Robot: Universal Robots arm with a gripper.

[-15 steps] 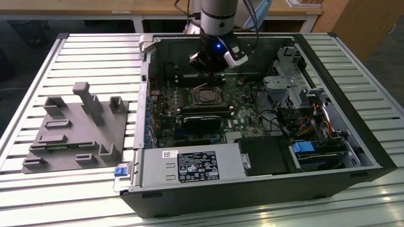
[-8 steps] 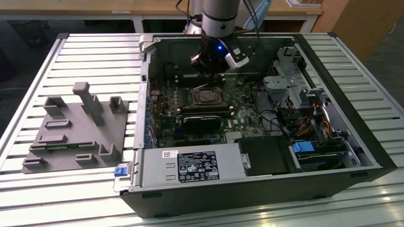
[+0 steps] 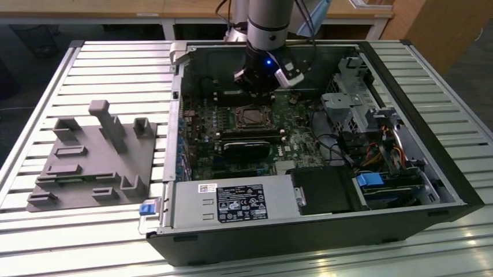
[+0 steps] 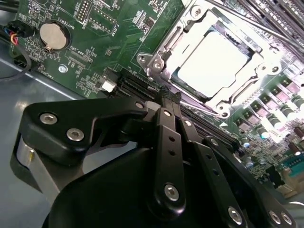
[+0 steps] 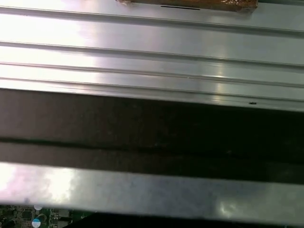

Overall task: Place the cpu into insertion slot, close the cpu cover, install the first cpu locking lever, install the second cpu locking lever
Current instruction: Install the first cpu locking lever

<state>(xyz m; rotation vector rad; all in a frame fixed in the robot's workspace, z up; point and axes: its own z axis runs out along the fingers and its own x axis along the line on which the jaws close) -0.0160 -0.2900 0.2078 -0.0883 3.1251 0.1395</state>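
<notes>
- One gripper [image 4: 170, 97] hangs inside the open computer case [image 3: 431, 173], just beside the socket; fingers together, nothing held.
- One cpu [image 4: 214, 61] sits in the one insertion slot [image 4: 164, 64] on the motherboard [image 4: 95, 42].
- One cpu cover [image 4: 187, 21] lies closed around the chip.
- One coin battery [image 4: 54, 35] on the board.
- One grey fixture tray [image 3: 92, 161] rests on the slatted table [image 3: 115, 57].

pale silver cpu [image 4: 213, 61], green motherboard [image 4: 109, 42], black tool [image 4: 166, 102]
</notes>
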